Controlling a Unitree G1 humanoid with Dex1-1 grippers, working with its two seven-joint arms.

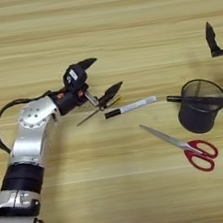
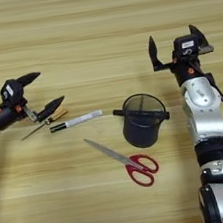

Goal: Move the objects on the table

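My left gripper [image 1: 100, 76] stands open, and its lower finger [image 1: 111, 90] is right over the orange handle of the small screwdriver [image 1: 96, 112], which lies flat on the table [image 1: 120, 21]. I cannot tell whether they touch. Just right of it lies the white marker [image 1: 131, 106] with its black cap to the left. The black mesh pen cup [image 2: 144, 121] stands upright further right. The red-handled scissors [image 2: 125, 160] lie shut in front of it. My right gripper [image 2: 174, 43] is open above the table, behind and right of the cup, holding nothing.
A thin black rod [image 2: 120, 113] lies on the table behind the cup and sticks out to its left. My left forearm [image 1: 33, 130] reaches in from the lower left, and my right forearm [image 2: 205, 114] comes up along the right edge.
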